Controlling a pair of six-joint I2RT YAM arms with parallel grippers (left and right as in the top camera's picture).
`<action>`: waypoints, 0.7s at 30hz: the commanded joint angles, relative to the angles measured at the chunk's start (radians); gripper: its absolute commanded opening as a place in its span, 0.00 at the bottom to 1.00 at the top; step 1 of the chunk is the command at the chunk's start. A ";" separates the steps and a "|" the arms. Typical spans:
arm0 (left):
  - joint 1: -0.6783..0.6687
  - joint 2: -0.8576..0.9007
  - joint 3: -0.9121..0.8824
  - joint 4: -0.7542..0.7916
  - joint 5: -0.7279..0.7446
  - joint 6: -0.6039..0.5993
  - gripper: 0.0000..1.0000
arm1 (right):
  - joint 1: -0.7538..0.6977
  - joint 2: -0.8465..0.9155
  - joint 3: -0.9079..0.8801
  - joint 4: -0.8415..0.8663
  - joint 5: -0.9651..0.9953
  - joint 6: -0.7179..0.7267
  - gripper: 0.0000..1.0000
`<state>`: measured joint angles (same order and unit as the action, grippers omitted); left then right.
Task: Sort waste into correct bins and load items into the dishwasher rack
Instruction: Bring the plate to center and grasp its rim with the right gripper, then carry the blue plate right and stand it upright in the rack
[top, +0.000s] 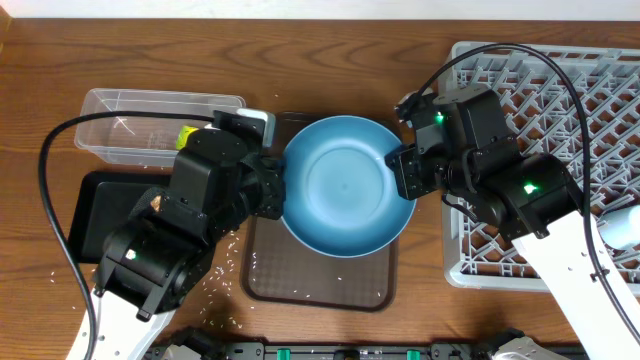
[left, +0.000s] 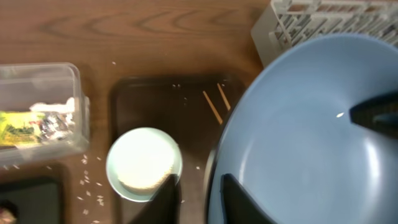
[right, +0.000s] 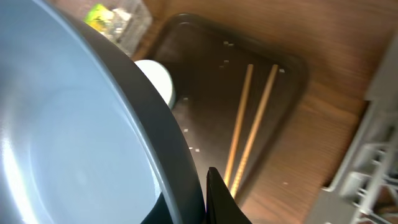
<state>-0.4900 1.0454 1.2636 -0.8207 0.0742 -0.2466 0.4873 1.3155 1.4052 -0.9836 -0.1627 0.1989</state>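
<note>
The large blue dish (top: 345, 185) hangs above the brown serving tray (top: 320, 275). My right gripper (top: 405, 170) is shut on its right rim, which the right wrist view (right: 202, 193) shows pinched between the fingers. My left gripper (top: 275, 192) straddles the left rim, one finger inside the dish and one outside, with a gap showing in the left wrist view (left: 198, 196). Under the dish on the tray are a white bowl (left: 144, 163) and two chopsticks (right: 252, 124). The wrapper (top: 187, 135) lies in the clear tub (top: 150, 125). The carrot, food scrap and pinkish cup are out of view.
The grey dishwasher rack (top: 560, 100) fills the right side, with a light-blue cup (top: 622, 225) at its right edge. The black tray (top: 85, 210) lies at the left, partly under my left arm. Rice grains (top: 225, 262) are scattered on the table by the brown tray.
</note>
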 joint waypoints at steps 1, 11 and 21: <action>0.000 -0.006 0.023 0.004 -0.010 -0.013 0.56 | 0.003 -0.001 0.006 -0.008 0.153 0.048 0.01; 0.000 -0.011 0.023 -0.006 -0.007 -0.013 1.00 | -0.075 -0.058 0.008 -0.089 0.748 0.112 0.01; 0.000 -0.011 0.023 -0.015 -0.007 -0.013 0.98 | -0.287 -0.065 0.007 0.097 1.411 0.005 0.01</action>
<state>-0.4900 1.0451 1.2636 -0.8322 0.0715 -0.2619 0.2478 1.2667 1.4048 -0.9413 0.9741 0.2657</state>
